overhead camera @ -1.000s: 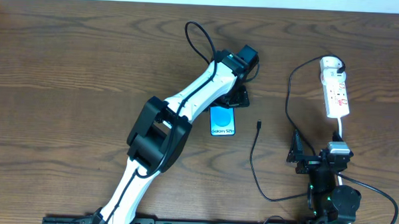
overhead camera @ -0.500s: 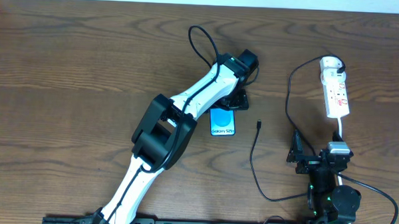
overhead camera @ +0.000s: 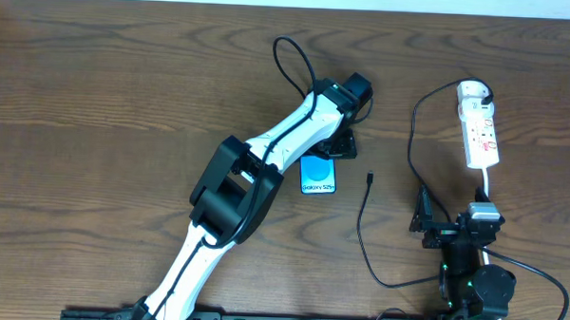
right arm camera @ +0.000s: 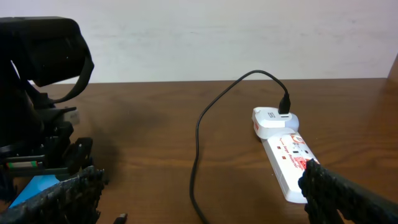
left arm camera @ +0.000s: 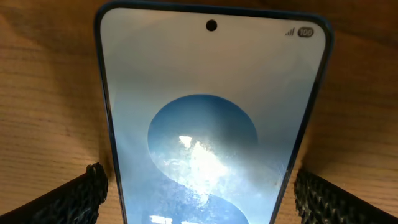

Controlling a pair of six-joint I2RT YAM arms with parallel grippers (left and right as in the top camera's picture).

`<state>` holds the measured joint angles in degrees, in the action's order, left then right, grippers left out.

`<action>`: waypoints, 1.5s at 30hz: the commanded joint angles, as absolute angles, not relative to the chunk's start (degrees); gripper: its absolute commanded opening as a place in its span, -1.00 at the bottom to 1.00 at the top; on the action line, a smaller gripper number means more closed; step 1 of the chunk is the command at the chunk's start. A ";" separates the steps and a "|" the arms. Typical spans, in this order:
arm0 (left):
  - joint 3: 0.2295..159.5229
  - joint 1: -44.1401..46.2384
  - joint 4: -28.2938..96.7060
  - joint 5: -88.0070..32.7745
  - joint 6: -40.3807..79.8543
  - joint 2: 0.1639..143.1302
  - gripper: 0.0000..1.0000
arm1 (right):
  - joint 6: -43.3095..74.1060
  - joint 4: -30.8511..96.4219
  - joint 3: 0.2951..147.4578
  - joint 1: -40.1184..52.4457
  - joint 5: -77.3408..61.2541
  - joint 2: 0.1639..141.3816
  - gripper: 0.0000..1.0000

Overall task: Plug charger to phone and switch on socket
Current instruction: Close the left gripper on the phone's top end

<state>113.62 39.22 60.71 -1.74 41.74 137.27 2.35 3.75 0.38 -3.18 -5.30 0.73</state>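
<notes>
The desk is of dark brown wood, and its grain runs lengthwise from the left edge to the right edge. The surface looks matt, with lighter and darker streaks in it. Behind the far edge stands a plain pale wall, which has a slightly rough texture.

soft, even light from above, faint shadows on the table. in the left wrist view white glare washes the phone, slightly blurred up close.
</notes>
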 commanded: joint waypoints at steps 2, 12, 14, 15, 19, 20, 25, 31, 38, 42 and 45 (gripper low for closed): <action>111.70 39.31 60.03 -0.64 40.97 139.61 0.96 | 2.72 4.01 0.32 -2.87 -5.04 0.54 0.99; 110.74 39.31 59.20 -0.89 41.01 141.23 0.96 | 2.70 4.01 0.32 -2.87 -5.04 0.54 0.99; 110.74 39.31 59.22 -0.91 40.99 141.23 0.96 | 2.70 4.01 0.32 -2.87 -5.04 0.54 0.98; 110.74 39.31 59.22 -0.89 40.99 141.23 0.96 | 2.70 4.01 0.32 -2.87 -5.04 0.54 0.98; 110.74 39.29 59.68 -0.89 40.99 141.23 0.96 | 2.70 4.01 0.32 -2.87 -5.04 0.54 0.99; 110.74 39.29 59.68 -0.99 40.99 141.23 0.96 | 2.70 4.01 0.32 -2.87 -5.04 0.54 0.99; 110.74 38.94 59.92 -4.21 40.84 141.23 0.96 | 2.70 4.01 0.32 -2.90 -5.04 0.54 0.99; 110.74 38.00 60.12 -7.75 37.93 141.23 0.95 | 2.70 4.01 0.32 -2.90 -5.04 0.54 0.98; 110.74 38.00 60.51 -7.73 37.93 141.23 0.96 | 2.70 4.01 0.32 -2.90 -5.04 0.54 0.98; 110.74 38.00 60.51 -7.70 37.93 141.23 0.95 | 2.72 4.01 0.32 -2.90 -5.04 0.54 0.99; 110.74 38.00 60.49 -7.25 37.98 141.23 0.96 | 2.70 4.01 0.32 -2.90 -5.04 0.54 0.99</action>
